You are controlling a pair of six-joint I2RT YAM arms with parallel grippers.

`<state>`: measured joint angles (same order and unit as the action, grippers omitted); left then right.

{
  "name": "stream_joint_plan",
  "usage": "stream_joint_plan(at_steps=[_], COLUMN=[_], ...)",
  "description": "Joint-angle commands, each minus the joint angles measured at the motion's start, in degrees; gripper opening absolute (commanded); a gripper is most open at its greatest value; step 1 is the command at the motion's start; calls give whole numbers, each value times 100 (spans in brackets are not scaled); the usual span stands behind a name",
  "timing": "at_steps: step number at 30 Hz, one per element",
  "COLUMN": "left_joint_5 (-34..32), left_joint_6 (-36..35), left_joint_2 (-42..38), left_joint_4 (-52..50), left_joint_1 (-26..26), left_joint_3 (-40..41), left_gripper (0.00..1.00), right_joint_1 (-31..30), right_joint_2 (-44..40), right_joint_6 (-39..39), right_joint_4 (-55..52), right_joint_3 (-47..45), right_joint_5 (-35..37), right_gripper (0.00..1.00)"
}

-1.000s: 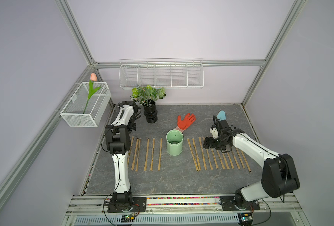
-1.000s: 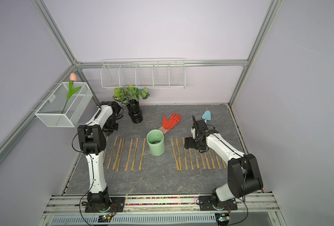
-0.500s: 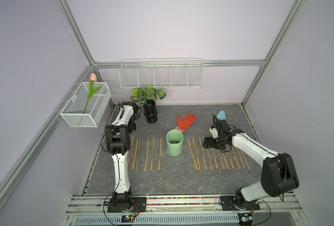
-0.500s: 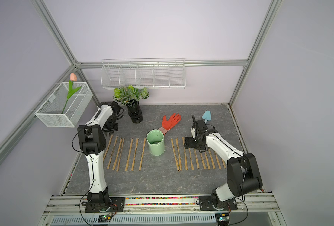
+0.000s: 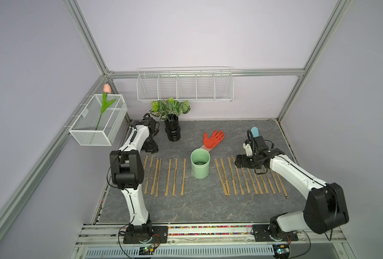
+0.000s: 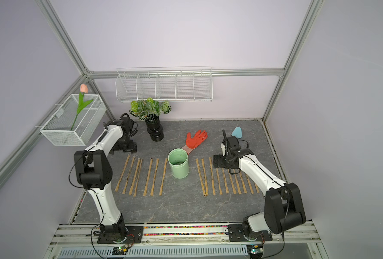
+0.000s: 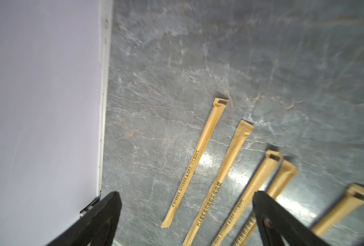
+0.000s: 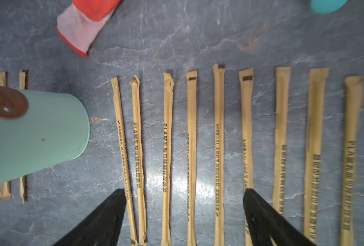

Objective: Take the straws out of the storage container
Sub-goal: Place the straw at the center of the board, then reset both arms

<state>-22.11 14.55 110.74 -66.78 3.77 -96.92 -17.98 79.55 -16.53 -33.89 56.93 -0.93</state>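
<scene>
grey marbled worktop (image 5: 197,208) holds the straws (image 8: 219,149) in rows either side of the storage container (image 5: 200,172); i see my left tool (image 7: 187,193) and right tool (image 8: 184,190) both released, grasping nothing

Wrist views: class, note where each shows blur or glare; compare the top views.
Left wrist: motion blur over the far tabletop, white glare between the straws. Right wrist: print smears on straws farthest from the storage container, glare too. Both top views: sharp, evenly lit.
</scene>
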Motion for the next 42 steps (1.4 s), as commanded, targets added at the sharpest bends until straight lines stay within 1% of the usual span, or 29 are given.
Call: stream_joint_plan(at_steps=[1,3,6,9,10,13,15,16,19,24,25,27,28,32,33,34,37,39,42], left_joint_5=[-227,-294,-119,-14,100,60,230,191,15,-127,-105,-159,-184,-125,-79,-50,91,93,83], left_joint_6=[348,433,297,77,-121,-302,-551,-552,-617,-748,-791,-793,-810,-882,-865,-893,-945,-954,-945], left_joint_2=[-766,-1275,-2099,-2734,-2909,-3229,-3269,-3270,-3195,-2990,-2891,-2681,-2620,-2409,-2441,-2461,-2550,-2593,-2600], left_joint_4=[1199,1848,3130,4519,5066,6432,7136,7364,7861,8710,8877,9075,9081,9512,9445,9612,9919,10193,10622], left_joint_1=[6,10,10,5,10,1,1,1,1,1,1,1,1,-1,1,1,0,1,1], left_joint_3=[600,1127,2177,3331,3762,4792,5300,5477,5827,6204,6246,6258,6216,6316,6322,6412,6641,6815,7061], left_gripper=[99,99,99,99,99,99,99,99,99,99,99,99,99,99,99,99,99,99,99], right_joint_1=[38,38,43,44,56,88,135,181,387,588,772,892,928,1186,1232,1275,1422,1588,1666], right_joint_2=[-582,-967,-1557,-1997,-2070,-2128,-2076,-2031,-1808,-1237,-1109,-832,-758,-433,-353,-287,-60,212,609], right_joint_6=[232,342,649,1032,1166,1516,1734,1811,1838,1820,1820,1853,1856,1796,1794,1817,1856,1709,1628], right_joint_4=[634,1078,1982,2906,3165,3906,4414,4662,5173,5991,6156,6457,6422,6732,6831,6960,7574,7961,8340], right_joint_3=[-347,-616,-1326,-1977,-2178,-2700,-3015,-3157,-3435,-3630,-3651,-3647,-3573,-3446,-3417,-3408,-3496,-3539,-3571], right_joint_5=[884,1201,1544,1899,2089,2581,2762,2840,2790,2776,2725,2660,2647,2234,2147,2079,1781,1579,1504], right_gripper=[89,89,89,89,89,89,89,89,89,89,89,89,89,89,89,89,89,89,89])
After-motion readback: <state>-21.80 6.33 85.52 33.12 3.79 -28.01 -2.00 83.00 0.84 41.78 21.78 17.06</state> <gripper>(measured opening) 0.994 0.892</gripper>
